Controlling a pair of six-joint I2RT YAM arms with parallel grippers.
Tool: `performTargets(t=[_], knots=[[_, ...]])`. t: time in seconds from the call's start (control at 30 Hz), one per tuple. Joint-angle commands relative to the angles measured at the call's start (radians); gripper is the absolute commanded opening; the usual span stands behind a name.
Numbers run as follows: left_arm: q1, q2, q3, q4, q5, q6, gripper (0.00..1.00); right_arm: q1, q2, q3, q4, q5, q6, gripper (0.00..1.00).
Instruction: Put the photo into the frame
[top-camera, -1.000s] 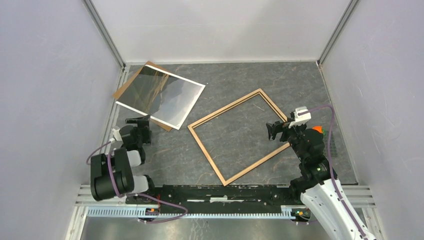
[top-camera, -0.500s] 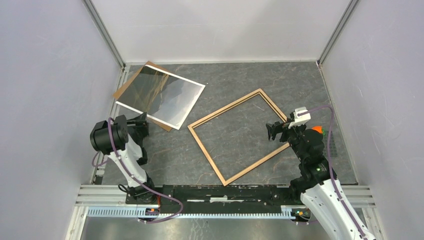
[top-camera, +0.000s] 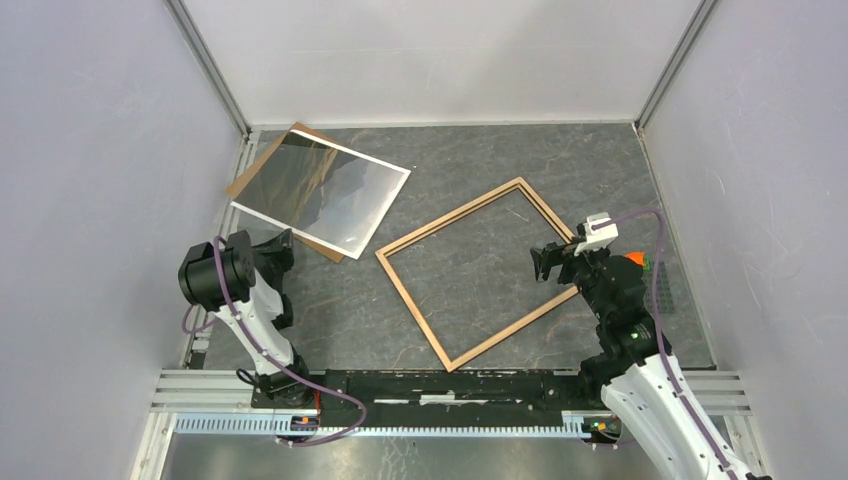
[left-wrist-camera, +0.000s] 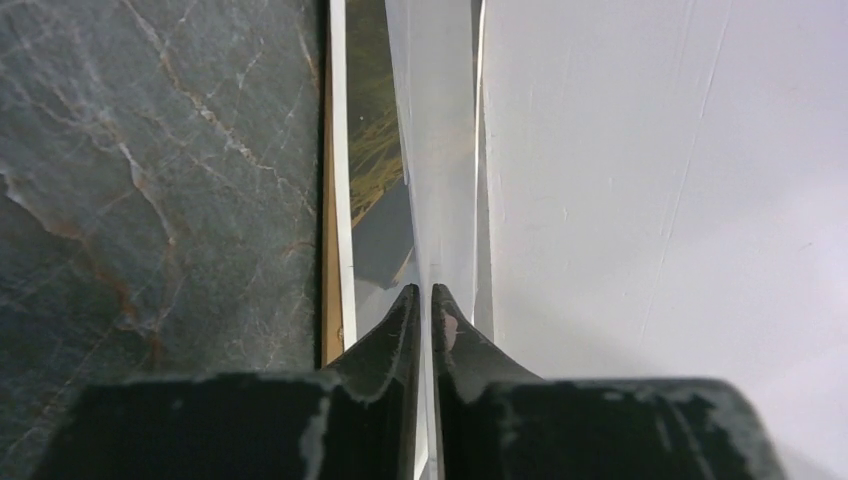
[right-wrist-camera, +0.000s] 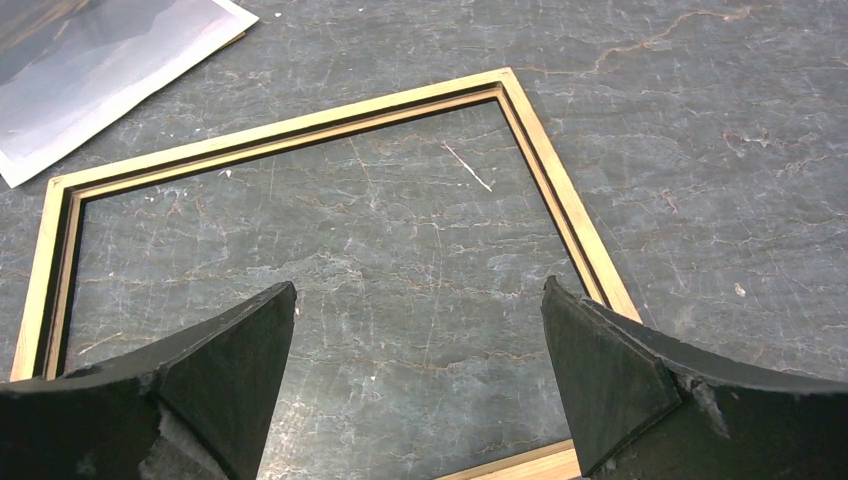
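Note:
The photo (top-camera: 325, 190), dark hills with a white border, lies at the back left on top of a brown backing board (top-camera: 250, 172). My left gripper (top-camera: 277, 243) sits at the photo's near edge. In the left wrist view its jaws (left-wrist-camera: 420, 292) are shut on a thin clear sheet over the photo (left-wrist-camera: 372, 150), which runs edge-on away from them. The light wood frame (top-camera: 449, 217) lies flat mid-table with bare table inside it. My right gripper (top-camera: 548, 262) hovers over the frame's right corner, open and empty (right-wrist-camera: 418, 290), with the frame (right-wrist-camera: 300, 125) spread below it.
White enclosure walls close in on three sides, the left one close to the photo and left arm. A strip of the backing board (left-wrist-camera: 328, 200) shows beside the photo. A small orange and green object (top-camera: 636, 260) sits beside the right arm.
The left arm has shifted its gripper a little at the photo's near edge, and its jaws have gone from wide open to shut on a thin clear sheet. The right arm has barely moved.

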Motion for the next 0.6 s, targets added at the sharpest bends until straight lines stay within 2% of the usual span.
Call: performTargets(t=[0.0, 0.13, 0.23, 0.3, 0.43, 0.57], knots=[[0.011, -0.031, 0.017, 0.027, 0.023, 0.035, 0.1, 0.006, 0.015, -0.012, 0.049, -0.004, -0.007, 0.98], [0.013, -0.033, 0.02, 0.021, 0.039, 0.026, 0.03, 0.006, 0.037, -0.019, 0.052, -0.047, -0.015, 0.98], [0.014, -0.062, 0.014, 0.0, 0.052, 0.014, 0.02, 0.005, 0.06, -0.034, 0.071, -0.072, -0.025, 0.98], [0.014, -0.11, 0.014, -0.071, 0.06, 0.0, 0.02, 0.005, 0.086, -0.038, 0.082, -0.102, -0.026, 0.98], [0.013, -0.277, 0.035, -0.323, 0.081, 0.015, 0.02, 0.007, 0.158, -0.029, 0.088, -0.157, -0.032, 0.98], [0.011, -0.549, 0.089, -0.761, 0.059, 0.103, 0.02, 0.039, 0.214, -0.021, 0.087, -0.153, -0.035, 0.98]])
